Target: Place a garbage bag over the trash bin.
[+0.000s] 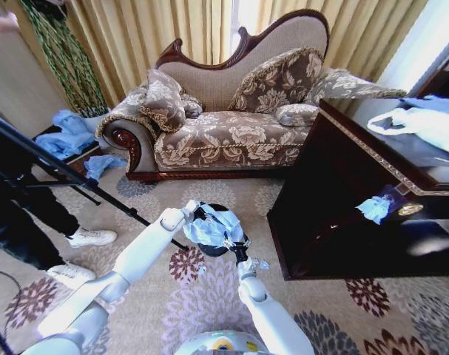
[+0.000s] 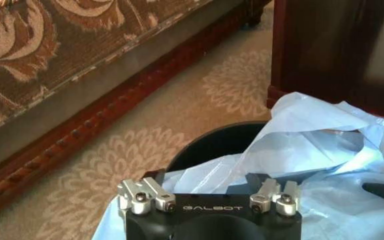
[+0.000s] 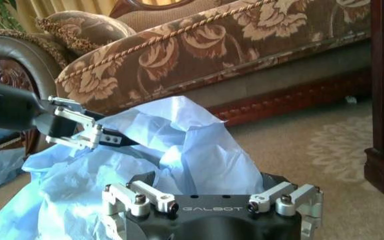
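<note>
Filling the far side of the room, a floral-upholstered sofa (image 1: 231,118) with a carved dark wood frame stands before gold curtains (image 1: 165,29), cushions heaped at its left end. To the right, a dark wooden cabinet (image 1: 342,185) reaches toward the middle, a white handled bag (image 1: 413,122) lying on its top and a small blue scrap (image 1: 376,208) hanging at its front edge. On the left, a black tripod leg (image 1: 54,166) slants across the floor beside a person's legs and white shoes (image 1: 91,237); more blue plastic (image 1: 69,133) is piled beyond. A beige carpet (image 1: 209,296) with flower medallions covers the floor.

Between sofa and cabinet, near the robot, stands the trash bin (image 1: 213,248), its black rim (image 2: 212,142) partly visible under the garbage bag (image 1: 213,225), which lies crumpled over the opening. The left gripper (image 1: 197,214) is at the bag's left edge with jaws spread, one finger (image 3: 78,131) touching the plastic. The right gripper (image 1: 242,248) is at the bin's near right side; its jaws are spread, not pinching the bag.
</note>
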{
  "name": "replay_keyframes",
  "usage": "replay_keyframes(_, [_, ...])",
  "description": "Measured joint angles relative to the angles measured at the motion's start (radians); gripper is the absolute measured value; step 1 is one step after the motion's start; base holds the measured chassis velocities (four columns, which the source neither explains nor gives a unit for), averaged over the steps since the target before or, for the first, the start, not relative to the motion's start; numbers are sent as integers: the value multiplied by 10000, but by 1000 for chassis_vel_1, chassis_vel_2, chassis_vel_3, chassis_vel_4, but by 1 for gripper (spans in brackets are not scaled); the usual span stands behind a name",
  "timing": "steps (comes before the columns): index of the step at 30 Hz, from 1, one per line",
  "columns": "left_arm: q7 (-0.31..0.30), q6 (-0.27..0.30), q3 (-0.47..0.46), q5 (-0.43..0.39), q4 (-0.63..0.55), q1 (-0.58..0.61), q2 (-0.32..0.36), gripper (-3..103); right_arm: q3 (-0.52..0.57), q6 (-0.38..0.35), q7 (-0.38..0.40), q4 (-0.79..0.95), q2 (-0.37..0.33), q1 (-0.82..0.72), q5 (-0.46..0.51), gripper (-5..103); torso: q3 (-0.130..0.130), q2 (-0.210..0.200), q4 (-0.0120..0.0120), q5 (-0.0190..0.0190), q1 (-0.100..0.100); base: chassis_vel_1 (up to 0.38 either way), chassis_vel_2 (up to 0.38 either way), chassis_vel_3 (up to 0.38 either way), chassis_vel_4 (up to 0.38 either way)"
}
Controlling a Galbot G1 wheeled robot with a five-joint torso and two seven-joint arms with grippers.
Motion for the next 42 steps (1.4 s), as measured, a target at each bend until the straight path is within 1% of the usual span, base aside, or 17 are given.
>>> replay_keyframes(4, [25, -331, 91, -11, 292, -135, -35, 68, 15, 17, 12, 14, 11, -3, 0, 100, 0, 0, 0, 0, 0, 0, 0, 0, 0])
replay_keyframes(6, [31, -402, 110, -11, 345, -171, -49, 68, 21, 20, 15, 22, 13, -4, 0, 100, 0, 0, 0, 0, 0, 0, 0, 0, 0])
replay_keyframes(9, [108, -555, 221, -13, 509, -330, -96, 56, 43, 34, 21, 60, 20, -3, 0, 100, 0, 0, -1, 0, 0, 0, 0, 0, 0])
replay_keyframes(10, [108, -555, 221, -13, 509, -330, -96, 56, 43, 34, 21, 60, 20, -3, 0, 100, 0, 0, -1, 0, 0, 0, 0, 0, 0])
replay_keyframes(12, [215, -672, 293, -10, 675, -458, -160, 48, 53, 41, 24, 96, 26, -9, -1, 100, 0, 0, 0, 0, 0, 0, 0, 0, 0])
replay_keyframes(13, [215, -672, 293, -10, 675, -458, -160, 48, 53, 41, 24, 96, 26, -9, -1, 100, 0, 0, 0, 0, 0, 0, 0, 0, 0])
replay_keyframes(15, [254, -743, 371, -10, 784, -554, -190, 41, 58, 46, 25, 127, 30, -26, -14, 100, 0, 0, -1, 0, 0, 0, 0, 0, 0])
replay_keyframes(18, [325, -862, 454, -10, 907, -639, -184, 36, 61, 51, 26, 151, 43, -38, -29, 100, 0, 0, -1, 0, 0, 0, 0, 0, 0])
replay_keyframes(20, [477, -1027, 535, -12, 1127, -812, -150, 28, 62, 58, 26, 169, 67, -39, -51, 100, 0, 0, -1, 0, 0, 0, 0, 0, 0])
replay_keyframes(21, [477, -1027, 535, -12, 1127, -812, -150, 28, 62, 58, 26, 169, 67, -39, -51, 100, 0, 0, -1, 0, 0, 0, 0, 0, 0])
replay_keyframes(23, [600, -1233, 592, -12, 1477, -1016, -133, 20, 42, 61, 25, 170, 93, -32, -64, 100, 0, 0, -1, 0, 0, 0, 0, 0, 0])
replay_keyframes(24, [600, -1233, 592, -12, 1477, -1016, -133, 20, 42, 61, 25, 170, 93, -32, -64, 100, 0, 0, -1, 0, 0, 0, 0, 0, 0])
replay_keyframes(26, [661, -1534, 583, -14, 1973, -1256, -168, 13, -36, 65, 5, 154, 103, -9, -69, 100, 0, 0, 0, 0, 0, 0, 0, 0, 0])
replay_keyframes(27, [662, -1574, 576, -16, 2039, -1281, -174, 9, -48, 67, 0, 145, 103, -6, -71, 100, 0, 0, 0, 0, 0, 0, 0, 0, 0])
replay_keyframes(28, [662, -1574, 576, -16, 2039, -1281, -174, 9, -48, 67, 0, 145, 103, -6, -71, 100, 0, 0, 0, 0, 0, 0, 0, 0, 0])
replay_keyframes(30, [666, -1732, 484, -28, 2271, -1352, -183, 2, -141, 85, -39, 69, 103, 6, -78, 100, 0, 0, -1, 0, 1, 0, 0, 0, 0])
replay_keyframes(42, [530, -1885, 504, -250, 2267, -1524, -273, 0, -188, 161, -157, -7, 91, 36, -164, 100, 0, 0, -1, 0, 0, 0, 0, 0, 0])
